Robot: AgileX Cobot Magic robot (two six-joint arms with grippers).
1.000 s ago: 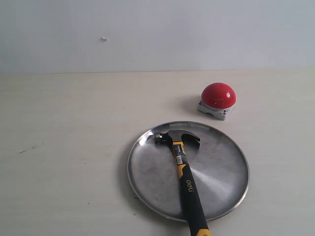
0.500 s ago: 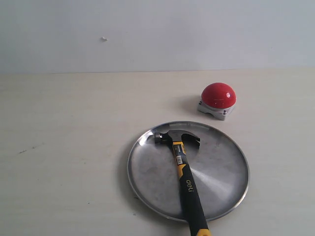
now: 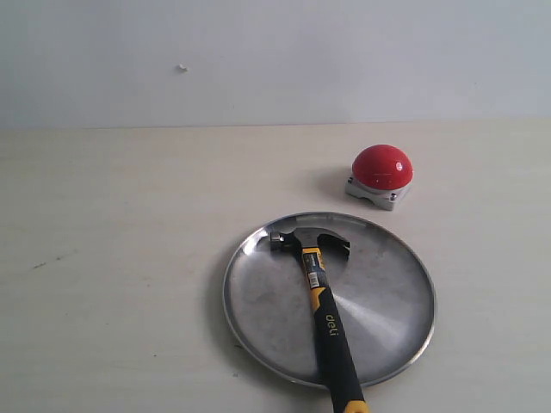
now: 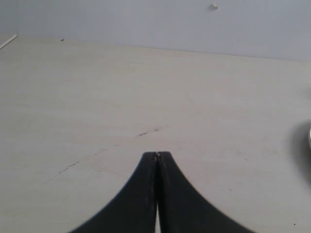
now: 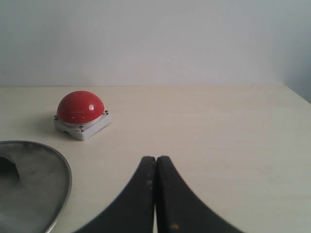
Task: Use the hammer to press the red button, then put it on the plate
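The left gripper point(image 4: 156, 154) consists of two fingers point(image 4: 131, 199), matte black, each a smooth curved blade that is narrow at the tip and flares wide toward the base. A thin pale seam line separates the pair, and a small light fleck marks the tip. The right gripper point(image 5: 155, 158) has fingers point(image 5: 133, 199) of the same black colour and flared form, with rounded tips and a faint sheen. Tiny pale specks show low on one finger.

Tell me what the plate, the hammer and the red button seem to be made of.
Plate: probably metal, silver with dull reflections. Hammer: dark steel-looking head; black and yellow handle, perhaps rubber or plastic. Red button: likely plastic, glossy dome with sharp highlights, light-grey base.
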